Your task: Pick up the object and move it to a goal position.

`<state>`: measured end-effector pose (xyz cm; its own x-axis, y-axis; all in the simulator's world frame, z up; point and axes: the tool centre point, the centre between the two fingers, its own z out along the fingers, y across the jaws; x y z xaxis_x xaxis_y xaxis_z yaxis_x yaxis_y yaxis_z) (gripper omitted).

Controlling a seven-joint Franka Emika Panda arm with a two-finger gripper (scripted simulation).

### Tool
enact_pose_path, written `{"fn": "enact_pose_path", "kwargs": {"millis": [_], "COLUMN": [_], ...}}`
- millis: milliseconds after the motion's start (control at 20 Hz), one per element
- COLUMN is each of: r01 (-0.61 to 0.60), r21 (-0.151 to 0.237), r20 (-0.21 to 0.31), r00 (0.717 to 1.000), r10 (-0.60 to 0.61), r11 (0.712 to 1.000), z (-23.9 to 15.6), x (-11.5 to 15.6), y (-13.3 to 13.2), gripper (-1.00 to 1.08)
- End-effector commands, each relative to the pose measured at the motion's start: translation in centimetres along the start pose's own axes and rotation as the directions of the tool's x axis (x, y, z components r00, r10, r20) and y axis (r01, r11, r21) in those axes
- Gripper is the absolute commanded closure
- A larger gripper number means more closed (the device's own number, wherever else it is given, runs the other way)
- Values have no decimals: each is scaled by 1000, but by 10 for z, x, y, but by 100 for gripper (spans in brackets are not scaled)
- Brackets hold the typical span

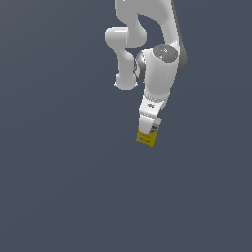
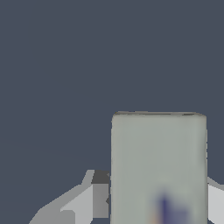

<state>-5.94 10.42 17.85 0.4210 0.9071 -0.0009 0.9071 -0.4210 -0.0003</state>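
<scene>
- Carry step, by my reading: pincer [image 1: 147, 129] is clenched on the box [image 1: 145, 138], and the box hangs at the tip of the arm [image 1: 157, 74] in the exterior view.
- Box: yellow lower part, pale upper part with blue print tucked between the fingers; it sits slightly tilted.
- Wrist view: pale face of the box [image 2: 158, 168] fills the space between the fingers [image 2: 83, 203], blue print blurred near the edge.
- Whether the box is clear of the table [image 1: 59, 187] cannot be told; no shadow or contact line shows.
- Goal position: no marker visible in either view.
- Next move calls for a firm grip and steady travel towards the goal.
- Containers: none visible.
</scene>
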Motion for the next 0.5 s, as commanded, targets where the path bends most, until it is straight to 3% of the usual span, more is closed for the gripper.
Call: {"fn": "enact_pose_path", "kwargs": {"millis": [0,450], "r01": [1,1], "r21": [-1,-1], "r20": [0,0], "r00": [1000,1000], "r10": [-1,-1], "r11": [1000,1000], "z": [-15,-64], "x": [17,74], "y": [-8,-32], "gripper": [108,108]}}
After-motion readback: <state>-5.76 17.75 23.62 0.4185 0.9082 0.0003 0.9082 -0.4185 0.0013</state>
